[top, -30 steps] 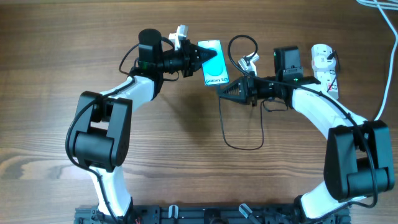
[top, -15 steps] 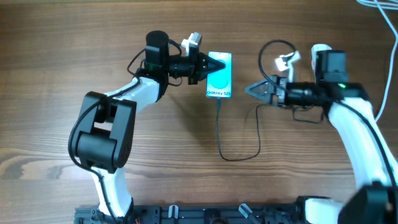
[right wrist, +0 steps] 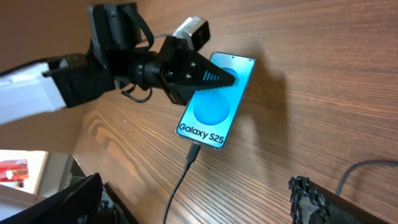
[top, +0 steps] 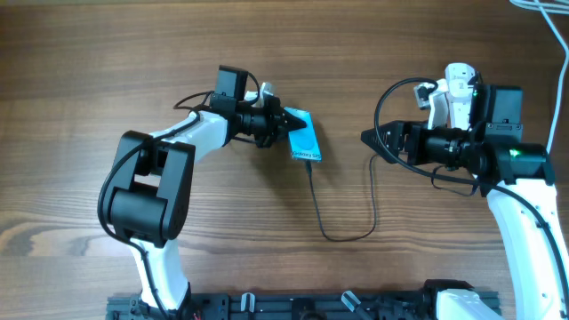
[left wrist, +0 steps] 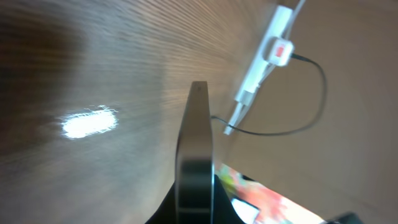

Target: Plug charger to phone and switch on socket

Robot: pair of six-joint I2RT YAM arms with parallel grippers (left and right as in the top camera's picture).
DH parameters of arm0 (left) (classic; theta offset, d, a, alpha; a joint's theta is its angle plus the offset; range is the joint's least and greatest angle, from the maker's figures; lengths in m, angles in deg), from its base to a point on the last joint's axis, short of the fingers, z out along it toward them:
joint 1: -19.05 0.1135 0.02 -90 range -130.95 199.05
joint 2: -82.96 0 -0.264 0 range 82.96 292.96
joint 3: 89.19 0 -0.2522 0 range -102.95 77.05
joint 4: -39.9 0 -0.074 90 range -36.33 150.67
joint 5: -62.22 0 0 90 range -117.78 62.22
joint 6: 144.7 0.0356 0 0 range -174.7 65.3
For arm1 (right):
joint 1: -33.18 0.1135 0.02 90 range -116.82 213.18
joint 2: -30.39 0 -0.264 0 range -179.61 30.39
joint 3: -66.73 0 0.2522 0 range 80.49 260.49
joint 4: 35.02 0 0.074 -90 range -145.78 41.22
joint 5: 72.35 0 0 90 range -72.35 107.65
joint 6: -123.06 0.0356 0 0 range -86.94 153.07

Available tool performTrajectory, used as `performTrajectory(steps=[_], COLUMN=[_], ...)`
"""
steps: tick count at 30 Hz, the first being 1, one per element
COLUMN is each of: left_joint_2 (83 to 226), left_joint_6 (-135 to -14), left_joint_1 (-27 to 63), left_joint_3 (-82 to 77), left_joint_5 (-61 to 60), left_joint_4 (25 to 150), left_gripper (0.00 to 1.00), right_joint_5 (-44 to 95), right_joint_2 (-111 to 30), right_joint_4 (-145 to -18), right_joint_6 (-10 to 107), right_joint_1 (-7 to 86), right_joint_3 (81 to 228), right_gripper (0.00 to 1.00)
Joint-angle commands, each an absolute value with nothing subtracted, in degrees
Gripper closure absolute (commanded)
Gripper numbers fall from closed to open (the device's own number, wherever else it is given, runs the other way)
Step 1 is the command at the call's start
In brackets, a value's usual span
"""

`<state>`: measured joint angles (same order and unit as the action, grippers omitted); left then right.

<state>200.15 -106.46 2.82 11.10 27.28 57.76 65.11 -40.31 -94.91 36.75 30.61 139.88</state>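
Note:
The phone (top: 305, 142), its teal screen reading "Galaxy", is raised at a tilt behind the table's middle, and my left gripper (top: 292, 124) is shut on its upper end. The left wrist view shows the phone (left wrist: 196, 137) edge-on between the left gripper's (left wrist: 196, 208) fingers. The charger (top: 322, 222), a thin black cable, has its plug (right wrist: 194, 151) in the phone's (right wrist: 217, 106) bottom edge. It loops across the wood toward the white socket (top: 457, 78) at the back right. My right gripper (top: 369, 137) stands open and empty to the phone's right, apart from the cable.
A white lead (top: 556, 53) runs down the table's far right edge. The right arm's body (top: 498, 156) covers the socket's near end. In the left wrist view the socket (left wrist: 268, 56) shows a red mark. Bare wood lies in front of the cable loop.
My right gripper opened, let go of the charger's plug and drew back to the right. The left gripper brought the phone slightly nearer and tilted it, with the plug staying in it.

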Motion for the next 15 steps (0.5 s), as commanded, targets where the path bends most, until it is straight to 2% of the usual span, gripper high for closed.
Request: performTrajectory(steps=[1, 15], left_joint_2=[200.0, 200.0], left_joint_6=[-97.3, -92.2], left_joint_1=[2.8, 2.8], left_joint_3=[10.9, 10.9], left_joint_5=[21.4, 7.6], left_joint_4=[59.6, 62.5], left_gripper=[0.96, 0.96], right_joint_5=[63.7, 63.7], right_joint_2=[-39.8, -39.8], right_joint_4=[-95.4, -96.9], right_joint_6=[34.6, 34.6], right_joint_1=[30.6, 30.6], right_joint_3=[140.8, 140.8], right_gripper=[0.02, 0.02])
